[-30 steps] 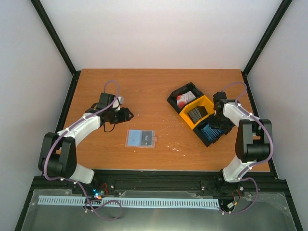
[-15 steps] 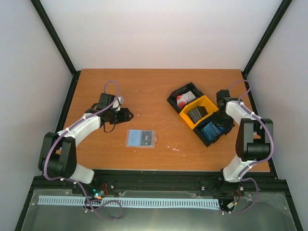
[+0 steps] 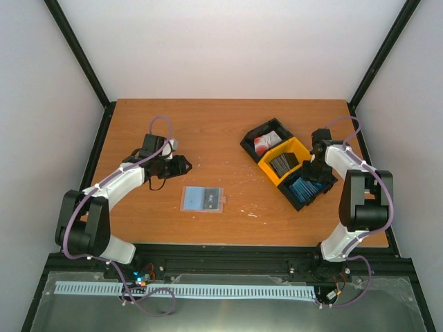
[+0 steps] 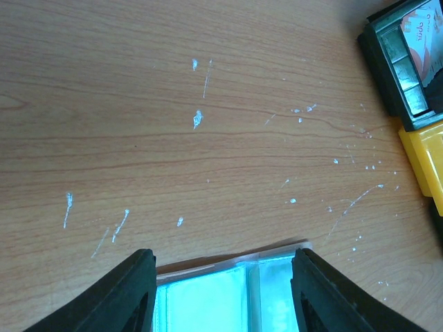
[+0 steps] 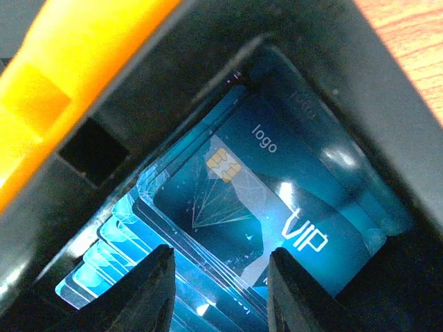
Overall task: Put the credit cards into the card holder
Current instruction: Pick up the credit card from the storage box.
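Observation:
The card holder [image 3: 203,199] lies open and flat on the table, pale blue side up. Its far edge [image 4: 228,290] shows between the left fingers. My left gripper [image 3: 183,164] hovers open just behind the holder, holding nothing. The credit cards sit in three bins: white-and-red [image 3: 266,142], dark grey [image 3: 282,163] and blue [image 3: 304,187]. My right gripper [image 5: 221,253] is down inside the blue bin, jaws apart. It sits right above the fanned stack, whose top blue card [image 5: 263,187] reads "logo" and "VIP". No card is lifted.
The black bin [image 4: 394,62], the yellow bin [image 3: 294,146] and a second black bin [image 3: 299,202] stand in a diagonal row at the right. The yellow bin's wall [image 5: 76,62] and black walls [image 5: 332,76] close in around the right fingers. Wooden table [image 3: 208,124] lies behind the holder.
The right wrist has shifted slightly over the blue bin, and its jaws spread wider. The left arm and the card holder have not moved.

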